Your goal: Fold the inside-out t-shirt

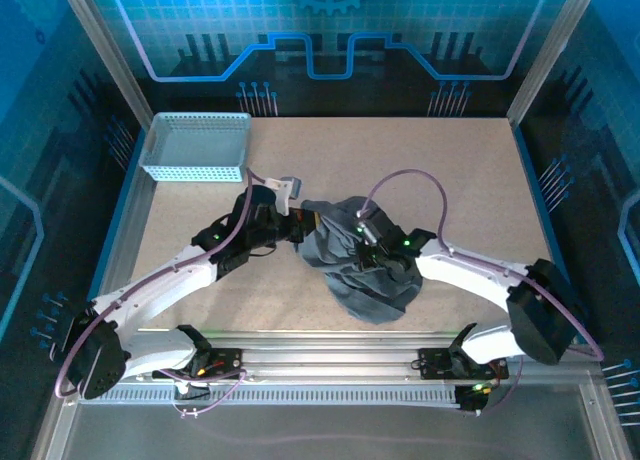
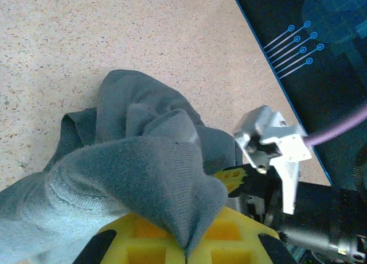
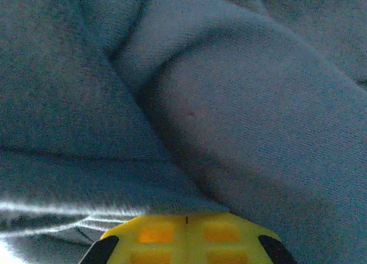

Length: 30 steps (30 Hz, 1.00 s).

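Two grippers are on the t-shirt [image 1: 365, 285], which lies crumpled at the centre of the table [image 1: 450, 180]. We find the left gripper [image 1: 298, 226] closed on a fold at the heap's nine o'clock edge. The right gripper [image 1: 380, 252] is closed into cloth near its top. We judge the heap's long axis runs eleven to five o'clock, with neither arm nearer.

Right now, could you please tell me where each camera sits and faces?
Top external: above, behind the bases, looking down on the table; left arm and right arm show.
Left wrist: on the left arm, looking along the left gripper at the pinched t-shirt.
Right wrist: on the right arm, facing cloth past the right gripper.
All share the t-shirt.
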{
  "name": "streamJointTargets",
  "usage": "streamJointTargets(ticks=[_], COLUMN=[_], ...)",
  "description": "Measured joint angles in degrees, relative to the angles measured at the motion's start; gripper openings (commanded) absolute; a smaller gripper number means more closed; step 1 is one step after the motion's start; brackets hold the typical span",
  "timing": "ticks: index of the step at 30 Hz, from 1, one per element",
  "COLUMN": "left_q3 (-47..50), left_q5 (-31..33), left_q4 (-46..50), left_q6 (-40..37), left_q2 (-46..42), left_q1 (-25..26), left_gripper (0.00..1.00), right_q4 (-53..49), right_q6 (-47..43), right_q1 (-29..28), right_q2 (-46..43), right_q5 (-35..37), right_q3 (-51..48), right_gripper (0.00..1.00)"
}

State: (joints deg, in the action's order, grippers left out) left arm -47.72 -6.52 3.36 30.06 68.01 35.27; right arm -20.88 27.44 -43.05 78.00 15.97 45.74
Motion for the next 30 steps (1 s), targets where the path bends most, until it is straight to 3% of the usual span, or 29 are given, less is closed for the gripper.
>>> streamJointTargets(ticks=[3,5,11,19,30], left_q3=[0.00,0.00,0.00,-0.02,-0.02], left_q5=[-0.02,-0.09,-1.18,-1.53,-1.53], left_q4=[0.31,0.33,0.33,0.33,0.33], left_q6=[0.02,0.00,0.02,0.02,0.02], left_q2=[0.00,0.02,0.26,0.28,0.28], left_q1=[-0.44,-0.63,-0.72,-0.83,-0.83], left_gripper=[0.00,0.00,0.00,0.00,0.00], right_q4=[2.34,2.45,0.07,0.00,0.44], right_q6=[-0.37,-0.44,-1.05,-0.63,3.32], right_q1=[0.00,0.00,-0.85,-6.88,-6.78], right_q2=[-4.44,-7.15,-11.19,-11.98,-1.57], right_q5=[-0.92,-1.42,-1.27,-2.10,0.63], right_q3=[-3.17,-4.28,-2.10,4.55,6.21], right_gripper=[0.01,0.15,0.35,0.35,0.36])
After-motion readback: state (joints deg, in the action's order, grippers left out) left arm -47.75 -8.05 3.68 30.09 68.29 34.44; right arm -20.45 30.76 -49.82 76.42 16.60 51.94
